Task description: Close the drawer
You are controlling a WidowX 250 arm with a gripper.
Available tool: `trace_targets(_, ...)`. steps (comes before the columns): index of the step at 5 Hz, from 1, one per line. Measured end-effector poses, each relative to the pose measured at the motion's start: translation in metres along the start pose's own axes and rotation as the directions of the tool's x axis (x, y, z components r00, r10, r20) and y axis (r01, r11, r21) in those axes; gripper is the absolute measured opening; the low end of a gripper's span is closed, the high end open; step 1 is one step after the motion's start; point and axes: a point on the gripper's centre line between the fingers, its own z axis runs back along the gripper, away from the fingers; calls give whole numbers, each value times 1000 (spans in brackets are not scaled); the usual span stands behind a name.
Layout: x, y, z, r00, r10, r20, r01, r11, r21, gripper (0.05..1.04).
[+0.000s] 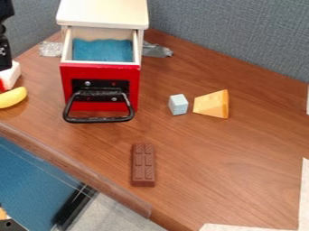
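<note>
End effector [5, 62] seen at far left edge of view, above red-and-white object [8, 76] and near banana [13, 97], well apart from drawer; whether it is open or closed cannot be told. Drawer [100, 72] is pulled out of white-topped cabinet [102, 13] on worktop [199, 149], blue lining [102, 49] exposed, black handle [100, 120] hanging at front. Step in hand judged as approach; closing push yet to be made. Next, end effector should be brought round to front of drawer, lined up with red face or handle, then pushed straight back toward cabinet. Handle could be snagged or cabinet shoved if push is off-centre. No brand, label or writing can be read; only moulded segments are made out on chocolate bar [143, 164].
</note>
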Motion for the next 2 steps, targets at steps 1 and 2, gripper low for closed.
trace_targets(1, -2, -6, -10, 1000, -7, -13, 7, 1000, -28, 1001)
trace_targets(2, 1, -45, -12, 990, -140, -1, 140, 990, -22, 1000)
